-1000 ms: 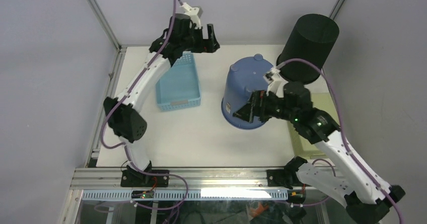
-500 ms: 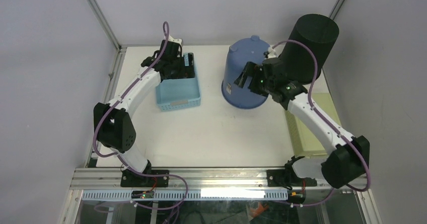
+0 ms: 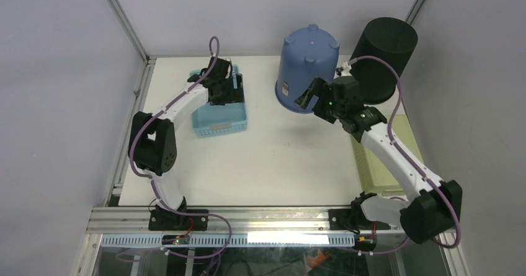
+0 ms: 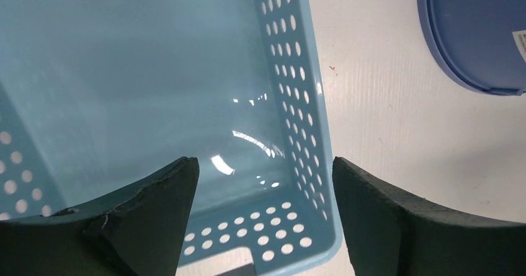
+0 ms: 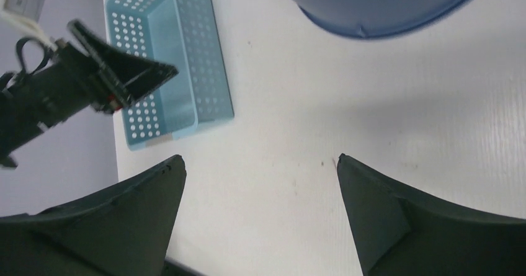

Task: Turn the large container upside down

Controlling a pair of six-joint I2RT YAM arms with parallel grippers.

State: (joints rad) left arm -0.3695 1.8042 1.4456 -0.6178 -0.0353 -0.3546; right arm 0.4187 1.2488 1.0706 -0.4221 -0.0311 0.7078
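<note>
Overhead view of two white robot arms on a white worktop [image 3: 273,164]. The left arm [image 3: 180,105] folds at its elbow near the 9 o'clock edge and reaches toward 1 o'clock. Its left pincer [image 4: 262,162] sits low over the far end of a pale blue basket [image 3: 220,126]. The black fingers stand apart, with the basket's right-hand wall seen below the gap. The right arm [image 3: 391,149] stretches from the 5 o'clock corner toward 11 o'clock. Its right pincer [image 5: 260,159] is spread wide with nothing between the fingers, just beside the rim of the large container [image 3: 307,65], at that container's 5 o'clock. One second earlier the left arm was raised high above the basket; it has since come down. The container has travelled from near the worktop's middle toward 12 o'clock, and the right pincer, over its side half a second ago, now sits off it. The container is a smooth, tapered blue plastic bucket, mouth down, with small round feet on its upturned base and a white label near the rim. A matte black cylinder [image 3: 381,56] stands at its 3 o'clock. The basket is rectangular, its walls dotted with round holes.
</note>
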